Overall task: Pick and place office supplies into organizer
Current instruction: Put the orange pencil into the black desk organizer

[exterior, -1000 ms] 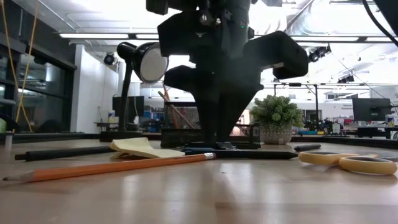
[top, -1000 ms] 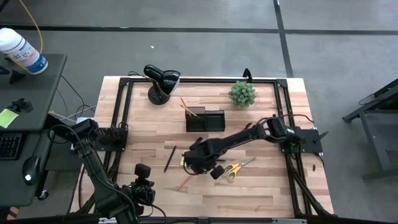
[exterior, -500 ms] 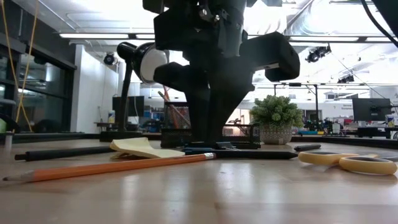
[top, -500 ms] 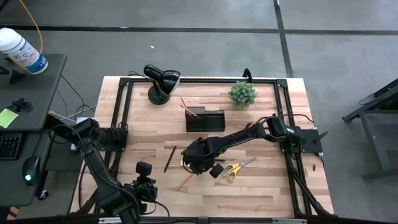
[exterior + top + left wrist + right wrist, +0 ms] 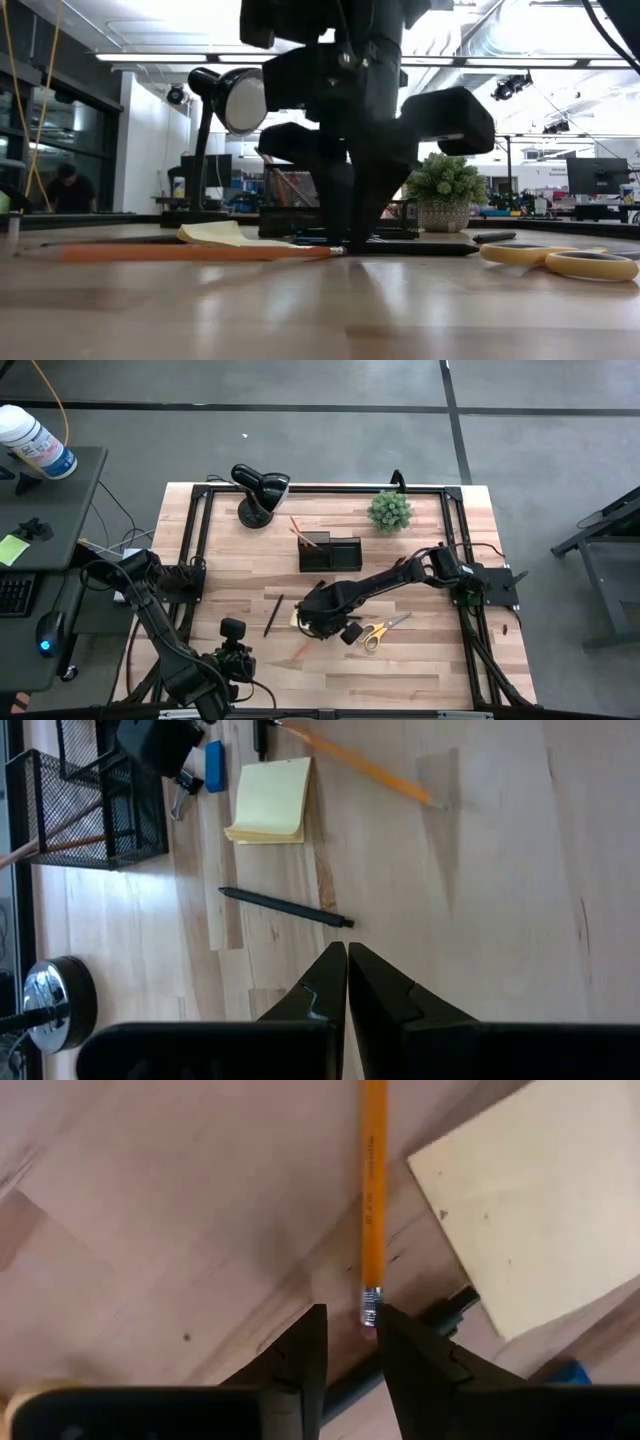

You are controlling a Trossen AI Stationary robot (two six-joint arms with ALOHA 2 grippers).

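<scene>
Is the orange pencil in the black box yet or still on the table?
Still on the table. The orange pencil is tipped with its point end off the wood beside the sticky-note pad, its eraser end between the right gripper's fingers.

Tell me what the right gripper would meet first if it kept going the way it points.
Probably the orange pencil: its eraser end sits right between the right gripper fingers, with the wooden table directly beneath. Depth is hard to judge.

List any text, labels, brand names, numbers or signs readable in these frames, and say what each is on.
No text can be read in any view.
White bottle on the side desk: its blue label is too small to read.
Yellow sticky-note pad: blank.
Orange pencil: no print visible.
Monitors in the room behind: too blurred to read.
</scene>
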